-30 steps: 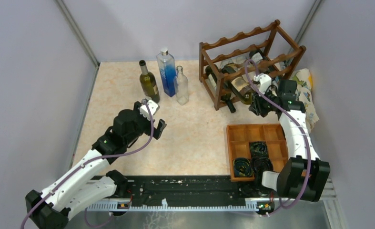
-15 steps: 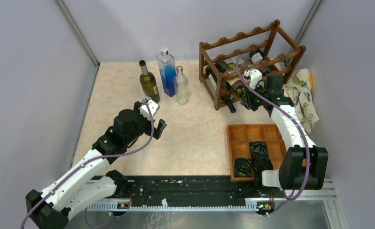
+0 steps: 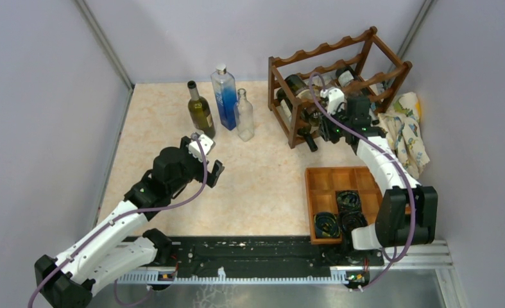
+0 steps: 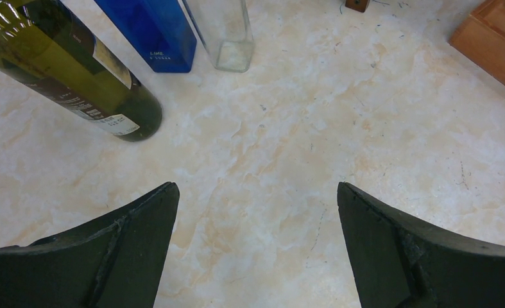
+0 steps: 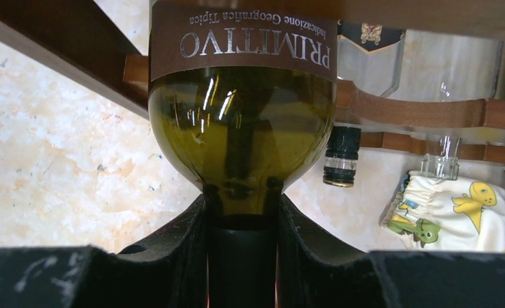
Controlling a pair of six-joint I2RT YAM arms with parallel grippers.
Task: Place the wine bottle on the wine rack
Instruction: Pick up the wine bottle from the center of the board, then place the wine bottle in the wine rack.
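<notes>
Marbled beige laminate covers the tabletop (image 3: 262, 173), and plain pale-grey walls close it in on the left, far and right sides. At the far right you find the wine rack (image 3: 320, 50), an open frame of dark reddish-brown wood with scalloped rails in tiers. A printed cloth (image 3: 409, 131) lies just beside it on the right. Nearer the arms sits a flat wooden tray (image 3: 332, 181) of square compartments, some holding coiled cables.

Check the right pincer (image 5: 242, 212): it is closed on the neck of the wine bottle (image 5: 242, 128), one black finger on each side, right at the shoulder. The bottle is olive-green glass with a brown label. It lies roughly level, its body in among the rack's rails at a middle tier. You cannot tell whether the glass bears on a rail.

Check the left pincer (image 4: 256, 186): it is wide open, holds nothing, and hangs above bare tabletop at the left.

Beyond it, three bottles stand upright close together: a round dark-green bottle (image 3: 200, 110) with a label, a square-sided blue bottle (image 3: 224, 96) and a slim clear bottle (image 3: 244, 117).
</notes>
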